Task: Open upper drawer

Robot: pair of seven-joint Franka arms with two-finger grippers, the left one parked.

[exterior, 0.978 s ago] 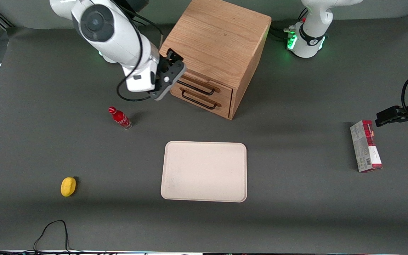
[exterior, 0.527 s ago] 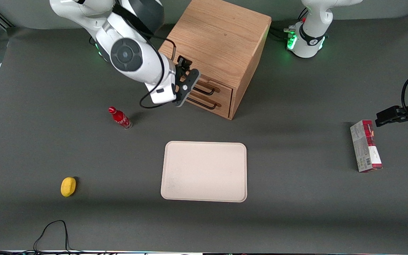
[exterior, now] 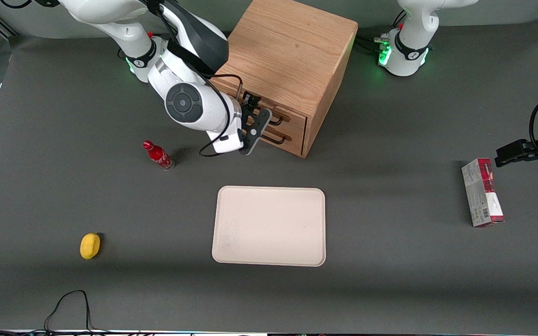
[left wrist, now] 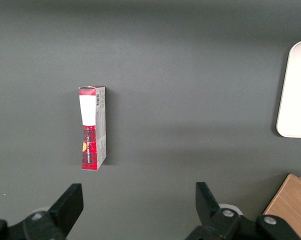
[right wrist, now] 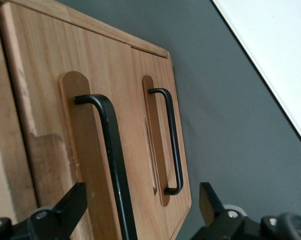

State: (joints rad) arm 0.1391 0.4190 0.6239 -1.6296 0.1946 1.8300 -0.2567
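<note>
In the front view, the wooden cabinet [exterior: 292,60] stands in the upper middle of the frame, its two drawer fronts facing the camera at an angle. The upper drawer [exterior: 292,115] sits flush with the cabinet face, closed, and the bottom drawer [exterior: 287,140] lies just under it. The gripper [exterior: 256,122] is right in front of the drawers at the handles, fingers spread apart and holding nothing. A red bottle [exterior: 158,155] stands at left of centre, a yellow lemon-like object [exterior: 90,245] lies at lower left, a cream tray [exterior: 269,226] sits at centre, and a red and grey box [exterior: 482,192] lies at right. The left wrist view shows that box [left wrist: 93,127] on the dark table [left wrist: 190,75], plus the tray's edge [left wrist: 295,90]. In the right wrist view, the upper drawer's black handle [right wrist: 113,155] runs between the open fingertips, untouched, with the bottom drawer's handle [right wrist: 171,137] beside it.
</note>
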